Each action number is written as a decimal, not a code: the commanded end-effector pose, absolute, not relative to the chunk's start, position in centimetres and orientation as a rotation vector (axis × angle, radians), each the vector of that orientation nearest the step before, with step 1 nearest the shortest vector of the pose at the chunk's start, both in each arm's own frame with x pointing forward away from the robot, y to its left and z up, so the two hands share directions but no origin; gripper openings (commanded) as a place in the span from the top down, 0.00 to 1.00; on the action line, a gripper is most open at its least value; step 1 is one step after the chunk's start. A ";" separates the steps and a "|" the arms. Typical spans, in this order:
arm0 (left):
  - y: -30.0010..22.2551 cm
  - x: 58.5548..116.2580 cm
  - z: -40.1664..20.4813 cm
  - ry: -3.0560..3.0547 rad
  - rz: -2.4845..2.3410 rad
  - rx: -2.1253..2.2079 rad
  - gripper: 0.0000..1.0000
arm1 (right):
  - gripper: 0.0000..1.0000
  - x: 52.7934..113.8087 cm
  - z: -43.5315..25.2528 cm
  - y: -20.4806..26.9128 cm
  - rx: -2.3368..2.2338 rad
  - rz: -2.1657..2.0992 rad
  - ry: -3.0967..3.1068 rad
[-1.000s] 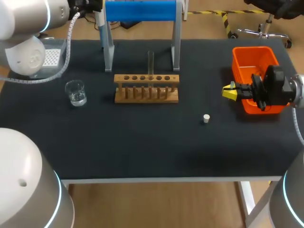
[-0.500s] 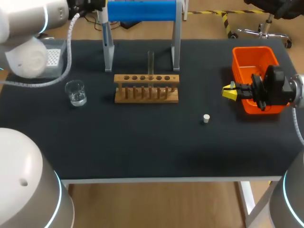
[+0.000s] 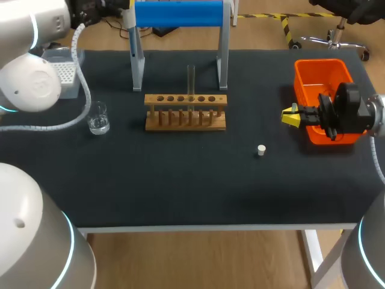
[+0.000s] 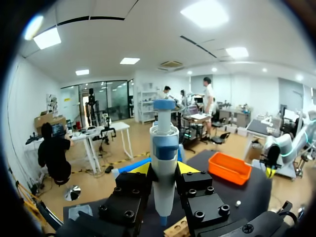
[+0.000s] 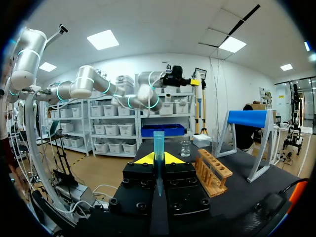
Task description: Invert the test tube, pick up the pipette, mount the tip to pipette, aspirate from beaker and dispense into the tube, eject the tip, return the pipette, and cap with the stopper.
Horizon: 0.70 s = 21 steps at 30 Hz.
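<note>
The left fingers (image 4: pixel 139 169) hold the pipette (image 4: pixel 164 148) tight at the far left. The right fingers (image 5: pixel 143 159) pinch a blue tip (image 5: pixel 158 143) (near the orange bin (image 3: pixel 316 63)).

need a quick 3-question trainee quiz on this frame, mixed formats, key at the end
1. Fill in: the clear glass test tube stands ___ in the wooden peg rack.
2. The left gripper's jaws are shut on: A) the white-and-blue pipette B) the tube C) nothing.
3. True or false: the small white stopper caps the tube.
Key: 1 upright; 2 A; 3 false, it lies on the black table.
</note>
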<state>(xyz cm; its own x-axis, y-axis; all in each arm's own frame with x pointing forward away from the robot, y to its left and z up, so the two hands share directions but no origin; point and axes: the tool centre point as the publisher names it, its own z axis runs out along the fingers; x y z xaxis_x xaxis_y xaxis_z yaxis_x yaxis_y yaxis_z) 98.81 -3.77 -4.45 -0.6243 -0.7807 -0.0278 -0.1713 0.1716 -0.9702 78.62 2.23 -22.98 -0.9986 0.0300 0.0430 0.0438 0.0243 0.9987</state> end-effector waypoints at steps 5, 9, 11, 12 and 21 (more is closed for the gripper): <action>-3.2 96.1 -3.6 2.146 -1.715 -0.626 1.00 | 1.00 78.6 -23.0 2.1 -0.079 -2.185 -2.242; -3.2 95.0 -3.5 2.192 -1.744 -0.558 1.00 | 1.00 78.6 -23.0 2.1 -0.079 -2.185 -2.242; -3.2 94.6 -3.3 2.210 -1.775 -0.528 1.00 | 1.00 78.6 -23.0 2.1 -0.079 -2.185 -2.242; -3.2 94.3 -3.3 2.220 -1.773 -0.510 1.00 | 1.00 78.6 -23.0 2.1 -0.079 -2.185 -2.242; -3.0 91.8 -2.4 2.311 -1.932 -0.270 1.00 | 1.00 78.6 -23.0 2.1 -0.079 -2.185 -2.242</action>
<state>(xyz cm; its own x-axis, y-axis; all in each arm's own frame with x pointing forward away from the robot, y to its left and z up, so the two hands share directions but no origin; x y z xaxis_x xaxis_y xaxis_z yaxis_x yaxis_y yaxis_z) 93.01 -4.05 -2.52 -0.8371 -0.5458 -0.0377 -0.0846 0.1971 -0.9767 78.62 2.23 -22.98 -0.9986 0.0300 0.0429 0.0436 0.0242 0.9988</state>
